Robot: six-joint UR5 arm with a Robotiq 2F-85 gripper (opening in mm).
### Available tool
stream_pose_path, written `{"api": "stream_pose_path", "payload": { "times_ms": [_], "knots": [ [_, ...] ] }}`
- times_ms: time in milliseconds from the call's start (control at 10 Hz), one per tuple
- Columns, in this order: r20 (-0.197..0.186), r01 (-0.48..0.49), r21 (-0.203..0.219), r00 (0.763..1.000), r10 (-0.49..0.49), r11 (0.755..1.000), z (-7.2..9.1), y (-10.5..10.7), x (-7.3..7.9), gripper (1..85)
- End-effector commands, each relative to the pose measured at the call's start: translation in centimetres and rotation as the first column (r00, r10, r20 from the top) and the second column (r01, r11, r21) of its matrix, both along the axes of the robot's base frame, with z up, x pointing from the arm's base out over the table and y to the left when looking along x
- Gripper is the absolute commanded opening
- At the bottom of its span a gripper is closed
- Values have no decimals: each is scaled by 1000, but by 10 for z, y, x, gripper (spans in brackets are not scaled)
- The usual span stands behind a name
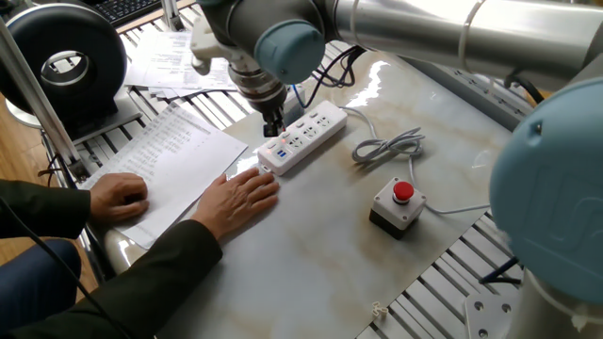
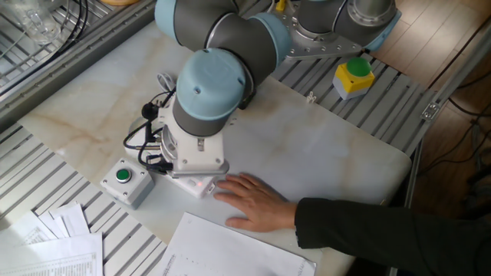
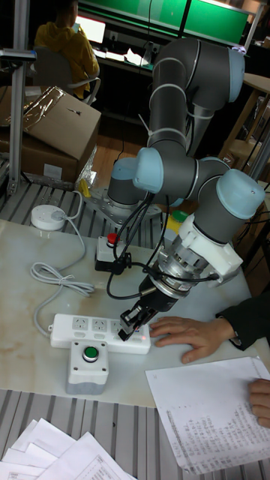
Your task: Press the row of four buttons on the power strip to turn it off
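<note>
A pale marble-patterned table set on a ribbed aluminium frame carries the strip, which lies diagonally near the table's middle, its blue-port end toward 7 o'clock in one fixed view. The robot's tool points down over the strip's long edge at about 10 o'clock from its centre; its fingers are closed together. The four buttons cannot be made out clearly at this size.

A person's hand lies flat on the table, fingertips just beside the strip's near end, at 7 o'clock from it. A second hand rests on a printed sheet at the table's 9 o'clock edge; the sheet's text is too small to read.

At 4 o'clock from the strip stands a red-button box, with a coiled white cord between them. In the tall fixed view, a green-button box sits just in front of the strip and a round white puck lies well apart at 10 o'clock.

Beyond the table, that view shows a cardboard box, a seated person in yellow and green-lit screens. No brand names can be read.
</note>
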State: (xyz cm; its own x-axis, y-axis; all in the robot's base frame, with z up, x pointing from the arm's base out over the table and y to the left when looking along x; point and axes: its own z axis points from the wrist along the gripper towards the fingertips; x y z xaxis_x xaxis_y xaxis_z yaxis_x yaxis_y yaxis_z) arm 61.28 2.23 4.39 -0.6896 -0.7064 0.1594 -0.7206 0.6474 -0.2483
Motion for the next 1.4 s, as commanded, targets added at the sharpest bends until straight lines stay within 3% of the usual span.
{"api": "stream_pose_path", "payload": {
  "times_ms": [0, 400, 700, 800, 1000, 1100, 1300],
  "knots": [
    [-8, -16, 4, 1000, 16, 1000, -3, -11, -3, 10],
    [-5, -9, 29, 1000, 9, 1000, -20, -6, -15, 10],
    [5, -20, 24, 1000, 20, 1000, -22, -7, -14, 10],
    [3, -11, 10, 1000, 11, 1000, -16, -2, -15, 10],
    [-11, 47, -57, 999, -47, 997, 22, 22, -26, 10],
    [-34, 75, 1, 997, -75, 997, 26, 39, -30, 10],
    [-24, 61, 11, 998, -61, 998, 22, 37, -23, 10]
  ]
}}
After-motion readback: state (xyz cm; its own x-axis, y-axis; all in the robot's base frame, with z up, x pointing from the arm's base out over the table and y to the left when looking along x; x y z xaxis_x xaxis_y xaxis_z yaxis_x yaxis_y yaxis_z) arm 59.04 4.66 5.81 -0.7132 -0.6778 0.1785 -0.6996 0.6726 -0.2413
